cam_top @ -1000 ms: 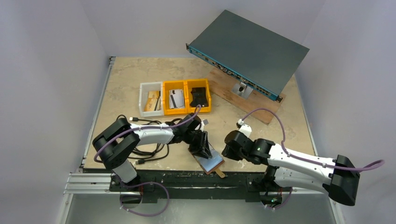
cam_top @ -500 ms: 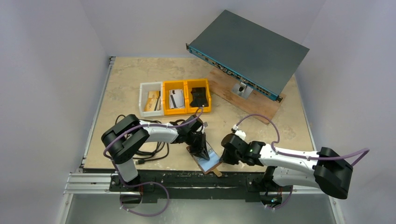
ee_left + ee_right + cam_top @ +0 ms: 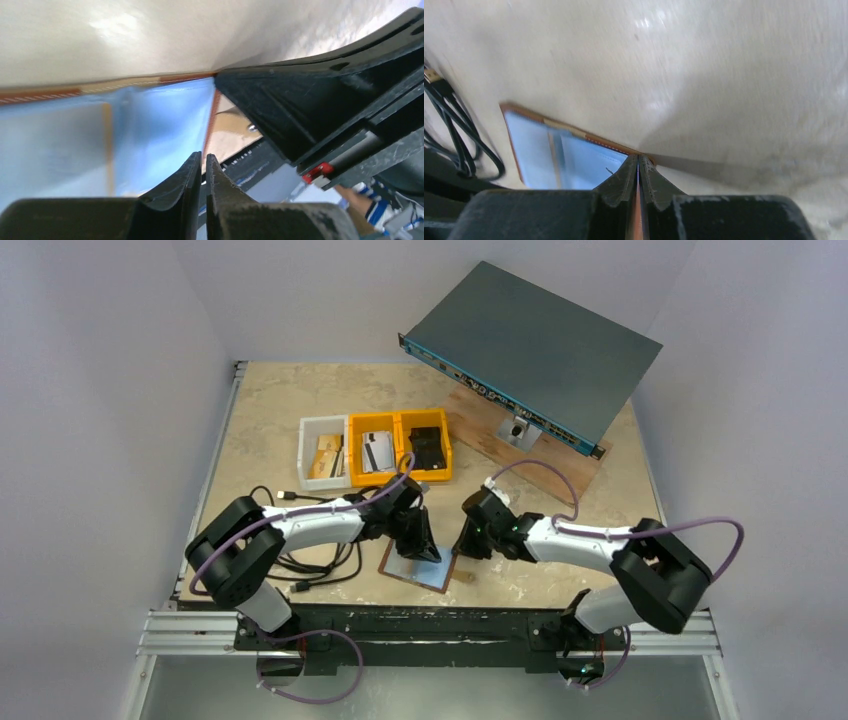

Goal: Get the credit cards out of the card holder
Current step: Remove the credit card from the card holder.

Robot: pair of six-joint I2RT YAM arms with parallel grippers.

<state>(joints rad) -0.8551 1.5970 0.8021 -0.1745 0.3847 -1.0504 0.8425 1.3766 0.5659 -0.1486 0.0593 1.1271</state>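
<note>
Beige table (image 3: 280, 420) — card holder (image 3: 415, 568) open near the front edge.
Seems light and floppy, best held by the hem: right gripper (image 3: 638, 159) pinches its corner, left gripper (image 3: 203, 157) pressed together above it.

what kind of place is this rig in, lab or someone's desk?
Probably a robotics lab cell: white enclosure walls, an aluminium mounting rail at the near edge, a rack-style network switch.

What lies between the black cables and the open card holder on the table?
Nothing. Only a narrow strip of bare tabletop separates the black cables from the card holder, as the top and right wrist views both show.
</note>
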